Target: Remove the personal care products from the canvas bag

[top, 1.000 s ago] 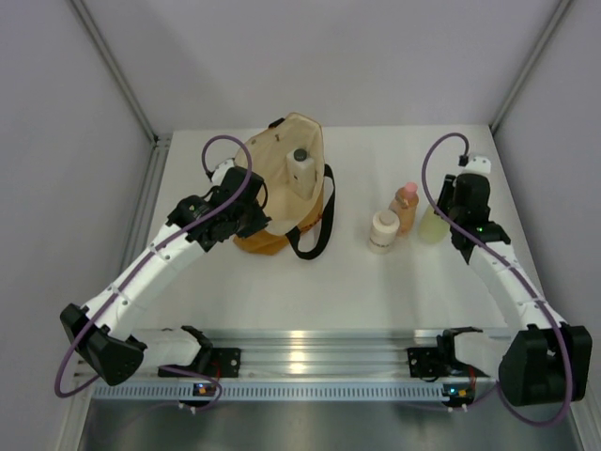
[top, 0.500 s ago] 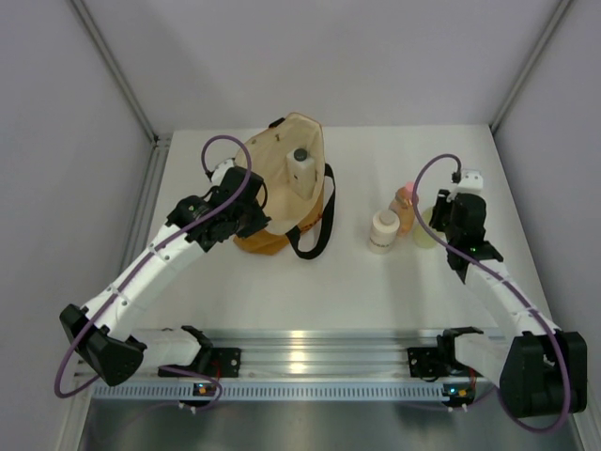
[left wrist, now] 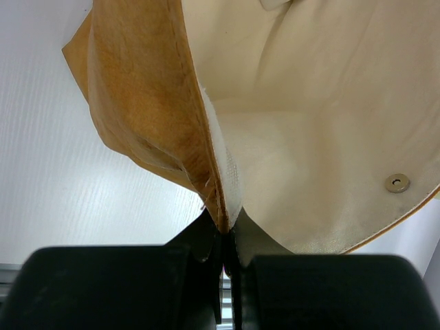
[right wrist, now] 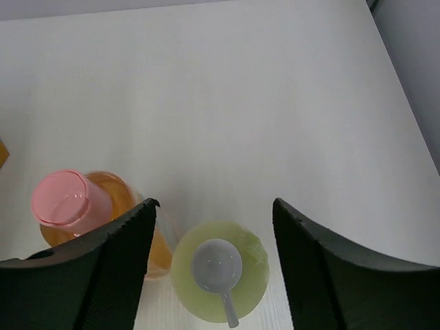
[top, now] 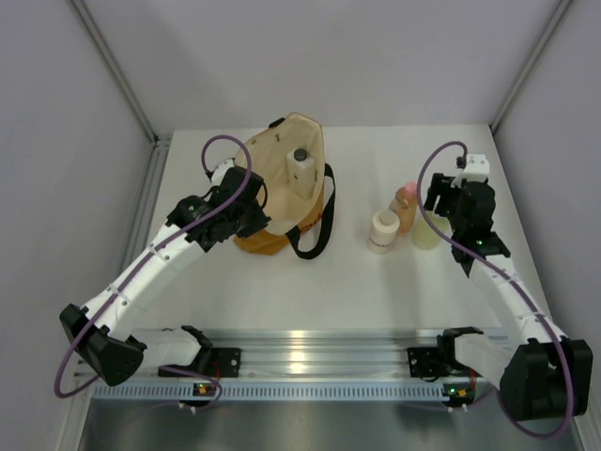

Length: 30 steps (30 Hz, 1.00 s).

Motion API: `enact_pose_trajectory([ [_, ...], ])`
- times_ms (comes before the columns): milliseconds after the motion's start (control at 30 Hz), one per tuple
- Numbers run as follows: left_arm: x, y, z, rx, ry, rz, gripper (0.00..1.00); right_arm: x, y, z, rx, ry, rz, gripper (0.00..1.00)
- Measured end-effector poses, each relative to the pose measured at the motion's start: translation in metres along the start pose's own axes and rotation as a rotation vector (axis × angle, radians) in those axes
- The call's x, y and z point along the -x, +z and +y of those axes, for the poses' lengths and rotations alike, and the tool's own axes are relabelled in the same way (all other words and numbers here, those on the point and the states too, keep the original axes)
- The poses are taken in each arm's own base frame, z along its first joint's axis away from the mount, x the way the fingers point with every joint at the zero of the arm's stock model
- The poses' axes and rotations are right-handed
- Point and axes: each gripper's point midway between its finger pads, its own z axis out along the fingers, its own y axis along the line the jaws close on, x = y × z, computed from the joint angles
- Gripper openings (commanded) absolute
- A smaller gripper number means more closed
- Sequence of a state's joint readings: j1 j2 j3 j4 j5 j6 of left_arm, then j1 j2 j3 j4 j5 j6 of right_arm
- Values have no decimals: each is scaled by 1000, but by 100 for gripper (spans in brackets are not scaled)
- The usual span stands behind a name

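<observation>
The canvas bag (top: 286, 183) lies on the table with its mouth held open. A white bottle with a dark cap (top: 300, 169) shows inside it. My left gripper (top: 255, 222) is shut on the bag's rim (left wrist: 218, 199), pinching the fabric edge between its fingers, as the left wrist view shows. To the right stand a squat white jar (top: 382, 231), an orange-pink bottle (top: 406, 201) and a pale yellow-green bottle (top: 424, 232). My right gripper (right wrist: 212, 205) is open above the yellow-green bottle (right wrist: 220, 271), its fingers apart from it. The pink-capped bottle (right wrist: 69, 203) stands beside its left finger.
Black strap handles (top: 315, 240) trail from the bag toward the jar. Grey walls close in the white table (top: 282, 282) on the left, right and back. A metal rail (top: 310, 352) with both arm bases runs along the near edge.
My right gripper has opened and let go of the yellow-green bottle, which now stands next to the orange-pink one. The left arm and the bag have not moved.
</observation>
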<state>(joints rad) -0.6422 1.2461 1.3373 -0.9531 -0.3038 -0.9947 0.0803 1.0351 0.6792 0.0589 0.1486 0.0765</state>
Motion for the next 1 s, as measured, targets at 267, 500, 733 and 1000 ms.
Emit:
enact_pose_trajectory([
  [267, 0, 0, 0, 0, 3, 0, 0, 59, -9, 9, 41, 18, -87, 78],
  [500, 0, 0, 0, 1, 5, -2, 0, 142, -26, 63, 259, 59, -158, 78],
  [733, 2, 1, -3, -2, 34, 1, 0, 164, -52, 194, 572, -37, -100, 77],
  [1000, -2, 4, -8, -19, 81, 31, 0, 154, -81, 294, 742, -158, -36, 76],
])
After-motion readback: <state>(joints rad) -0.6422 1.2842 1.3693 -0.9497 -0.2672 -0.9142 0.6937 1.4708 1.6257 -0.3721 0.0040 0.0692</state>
